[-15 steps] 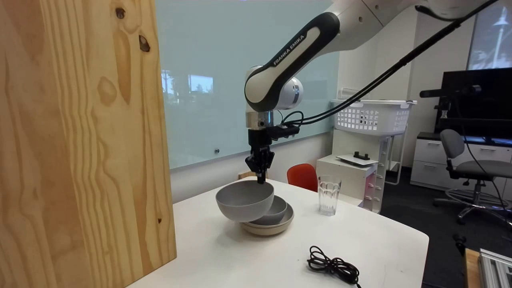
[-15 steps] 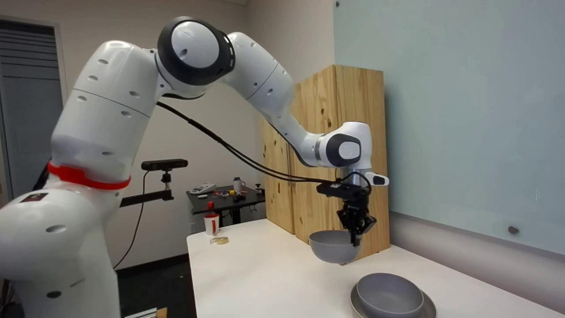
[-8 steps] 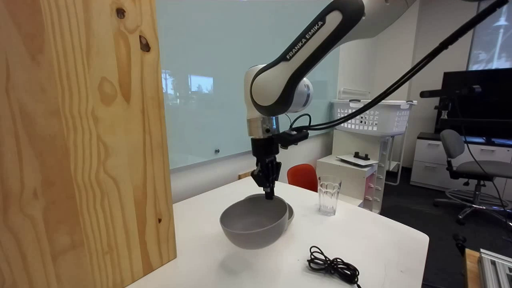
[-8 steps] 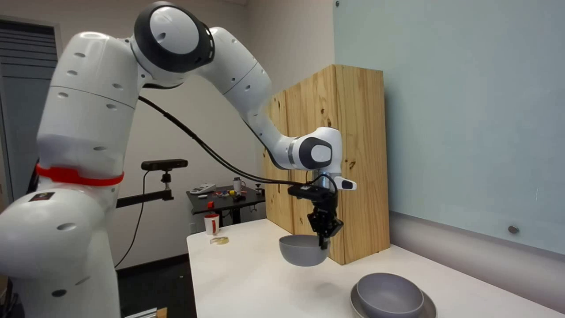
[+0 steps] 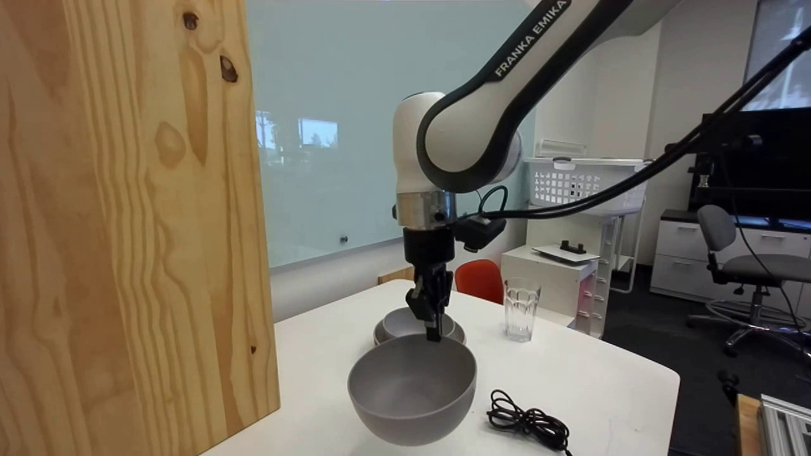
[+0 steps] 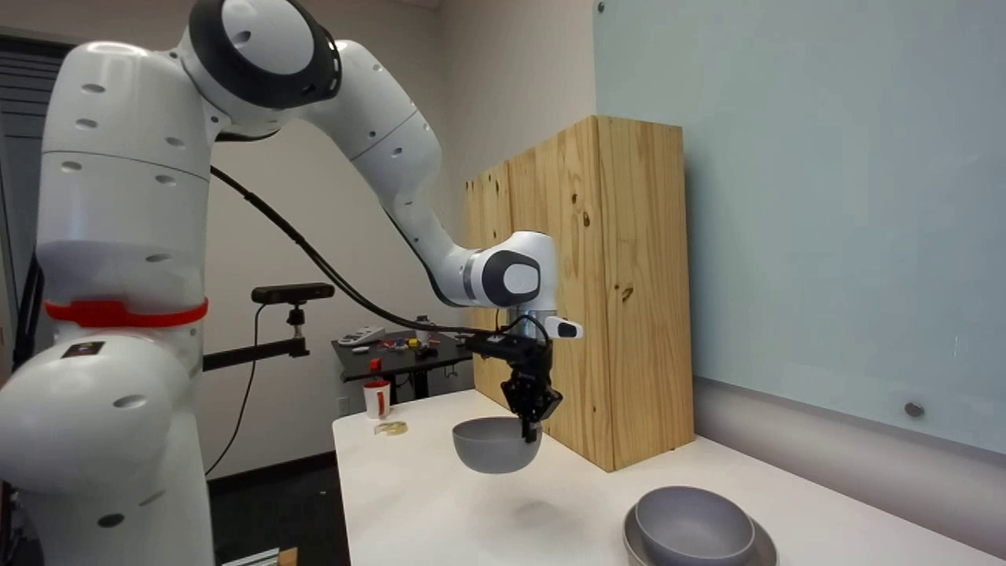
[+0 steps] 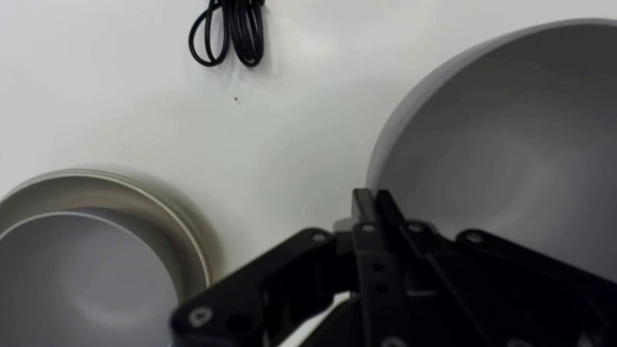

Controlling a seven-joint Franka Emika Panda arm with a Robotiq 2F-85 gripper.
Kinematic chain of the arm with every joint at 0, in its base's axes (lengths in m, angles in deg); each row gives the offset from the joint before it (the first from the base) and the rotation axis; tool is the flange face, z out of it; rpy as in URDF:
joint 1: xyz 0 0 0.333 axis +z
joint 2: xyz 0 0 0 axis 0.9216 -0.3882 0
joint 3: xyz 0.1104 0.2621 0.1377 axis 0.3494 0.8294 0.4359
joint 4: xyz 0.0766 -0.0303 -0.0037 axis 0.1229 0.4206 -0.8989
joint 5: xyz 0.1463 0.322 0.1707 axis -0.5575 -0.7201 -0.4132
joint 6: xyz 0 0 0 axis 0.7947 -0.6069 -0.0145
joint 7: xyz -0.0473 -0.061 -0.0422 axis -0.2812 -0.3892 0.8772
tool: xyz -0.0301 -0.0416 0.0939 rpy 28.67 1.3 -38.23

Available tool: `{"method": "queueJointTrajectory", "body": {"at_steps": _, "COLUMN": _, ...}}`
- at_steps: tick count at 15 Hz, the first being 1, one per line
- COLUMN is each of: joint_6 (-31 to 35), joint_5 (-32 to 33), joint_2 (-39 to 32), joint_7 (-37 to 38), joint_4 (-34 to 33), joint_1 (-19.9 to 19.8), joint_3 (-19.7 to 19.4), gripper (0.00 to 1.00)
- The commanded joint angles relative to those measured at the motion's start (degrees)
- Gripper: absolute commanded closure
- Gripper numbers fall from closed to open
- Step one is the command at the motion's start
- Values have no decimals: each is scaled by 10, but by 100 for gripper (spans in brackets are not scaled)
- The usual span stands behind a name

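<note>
My gripper (image 7: 374,193) is shut on the rim of a grey bowl (image 7: 501,130), one finger inside the wall and one outside. In both exterior views the held bowl (image 5: 412,386) (image 6: 489,450) hangs from the fingertips, its mouth up, above the white table with a shadow below it. The gripper (image 5: 433,335) (image 6: 530,434) points straight down. A second grey bowl (image 6: 692,523) rests inside a wider beige-rimmed dish (image 6: 766,549), apart from the held bowl. In the wrist view that second bowl (image 7: 87,274) lies at the lower left.
A coiled black cable (image 5: 529,423) lies on the table (image 5: 589,373), beyond it a clear glass (image 5: 521,310). A tall wooden cabinet (image 5: 139,221) (image 6: 597,306) stands on the table near the arm. A red-and-white mug (image 6: 377,399) and a tape roll (image 6: 391,428) sit at the far end.
The arm has carried the held bowl away from the stacked dishes, leftward in an exterior view. The stack now shows more fully behind it. The grip on the rim has stayed the same.
</note>
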State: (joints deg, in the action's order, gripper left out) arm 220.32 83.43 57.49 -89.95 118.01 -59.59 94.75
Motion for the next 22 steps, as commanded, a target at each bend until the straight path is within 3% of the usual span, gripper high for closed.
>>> {"method": "queueJointTrajectory", "body": {"at_steps": 1, "joint_6": 33, "joint_5": 11, "joint_2": -2, "joint_7": 8, "joint_4": 46, "joint_1": 7, "joint_3": 3, "gripper": 99}}
{"method": "queueJointTrajectory", "body": {"at_steps": 8, "joint_6": 78, "joint_5": 55, "joint_2": -54, "joint_7": 0, "joint_4": 59, "joint_1": 3, "joint_3": -8, "gripper": 99}}
{"method": "queueJointTrajectory", "body": {"at_steps": 13, "joint_6": 133, "joint_5": 114, "joint_2": -112, "joint_7": 64, "joint_4": 38, "joint_1": 22, "joint_3": -27, "gripper": 99}}
{"method": "queueJointTrajectory", "body": {"at_steps": 22, "joint_6": 130, "joint_5": 123, "joint_2": -168, "joint_7": 95, "joint_4": -10, "joint_1": 54, "joint_3": -34, "gripper": 99}}
